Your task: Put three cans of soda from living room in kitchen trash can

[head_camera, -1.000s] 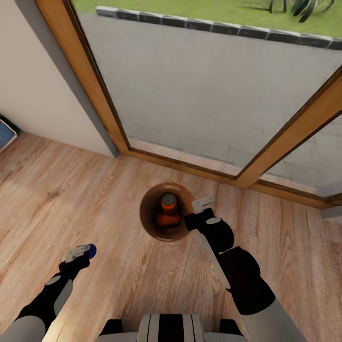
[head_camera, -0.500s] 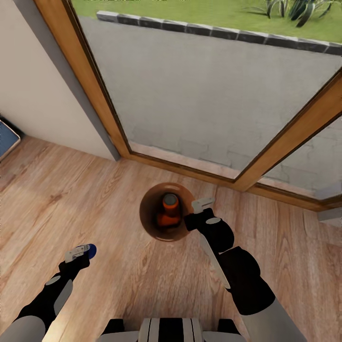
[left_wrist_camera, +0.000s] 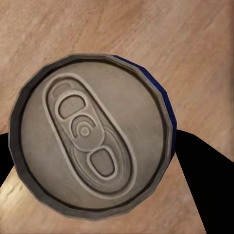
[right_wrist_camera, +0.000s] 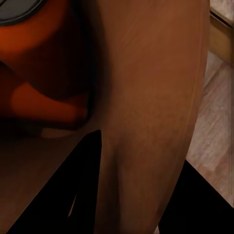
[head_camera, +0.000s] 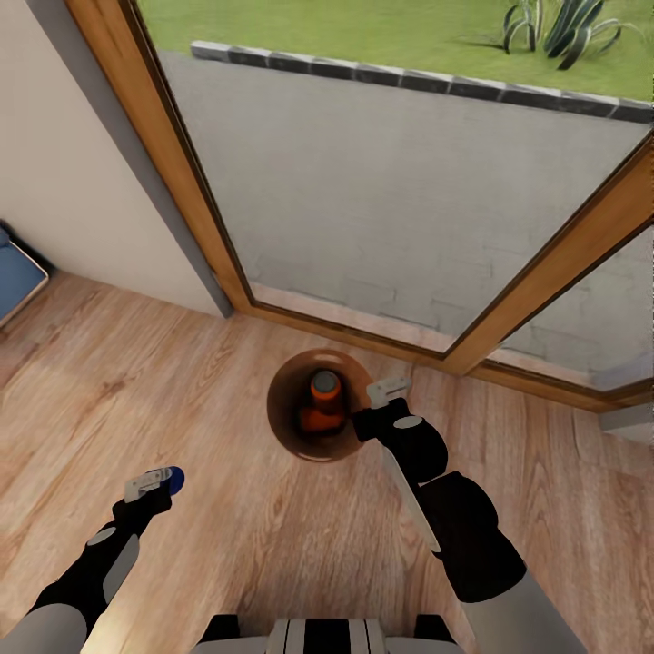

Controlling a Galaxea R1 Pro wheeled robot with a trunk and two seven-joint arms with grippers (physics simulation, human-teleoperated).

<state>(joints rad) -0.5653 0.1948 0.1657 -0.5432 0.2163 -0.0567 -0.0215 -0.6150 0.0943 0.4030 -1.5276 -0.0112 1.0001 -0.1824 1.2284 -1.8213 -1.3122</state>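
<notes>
Holding the dark blue can (head_camera: 173,477) low at the left of the head view, the left gripper (head_camera: 150,482) has its fingers clenched on the can's sides; in the left wrist view the silvery top (left_wrist_camera: 90,139) with its pull tab faces straight back at the camera, so the can's long axis runs along the fingers, out ahead of the hand. Below it lies the wood plank floor (head_camera: 227,509).

Right of that hand and further forward hangs the trash can (head_camera: 318,406), brown inside, its mouth open upward, with orange cans (head_camera: 323,400) already in it: one stands with its grey top up, and more orange shows beneath it, though how many lie there is hard to tell. The right gripper (head_camera: 386,392) grasps the bin at its rim on the right side; the right wrist view shows the bin wall (right_wrist_camera: 151,117) between the dark fingers.

The bin therefore lies to the right of and ahead of the blue can, well apart from it, and the left arm is the one carrying what is still outside. Judging by the glass doors (head_camera: 391,182) and the sofa corner (head_camera: 14,277), the robot is probably not yet in the kitchen.
</notes>
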